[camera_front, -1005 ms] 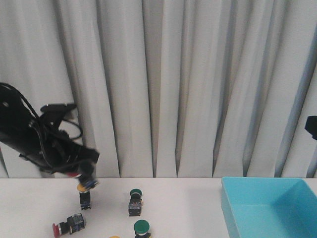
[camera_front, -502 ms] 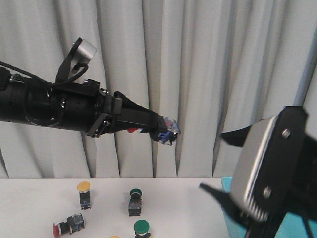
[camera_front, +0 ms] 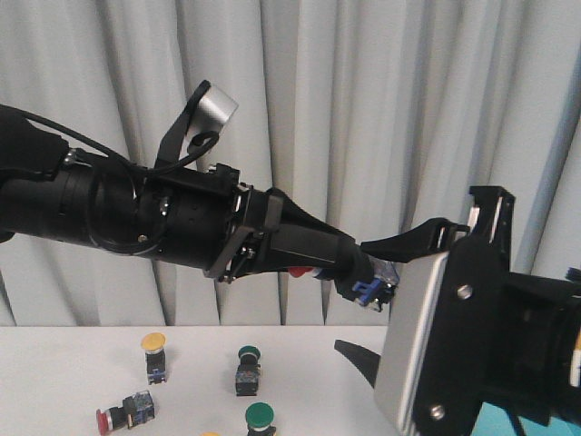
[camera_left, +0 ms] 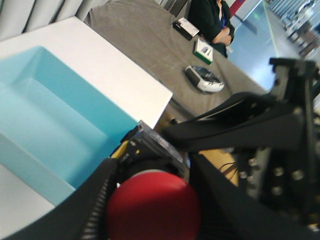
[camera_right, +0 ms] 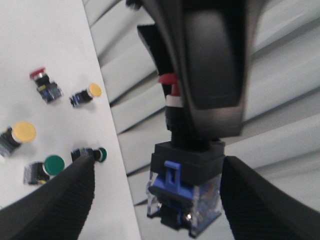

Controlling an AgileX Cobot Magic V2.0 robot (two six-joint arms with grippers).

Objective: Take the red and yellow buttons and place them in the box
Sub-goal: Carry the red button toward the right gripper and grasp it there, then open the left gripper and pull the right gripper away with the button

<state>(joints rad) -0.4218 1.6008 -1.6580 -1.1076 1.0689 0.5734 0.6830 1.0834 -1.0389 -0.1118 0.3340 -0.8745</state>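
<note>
Red-capped push-button switch [camera_left: 152, 205] [camera_front: 368, 277], domed cap on a dark blocky body with a blue and clear base, is pinched in the left gripper, held high above the white table [camera_front: 54, 363]. The right gripper [camera_right: 155, 197] stands spread, one finger on either side of the switch's base, not touching it as far as can be judged. The light turquoise plastic box [camera_left: 45, 125] lies below, beyond the held switch.

Judgement: the switch looks rigid, light and compact; the smooth dome would slip, so the flat-sided body is the proper hold.

On the table: a yellow-capped switch [camera_front: 154, 355] upright, a red-capped switch [camera_front: 125, 411] lying on its side, two green-capped switches [camera_front: 250, 368] to be left.
</note>
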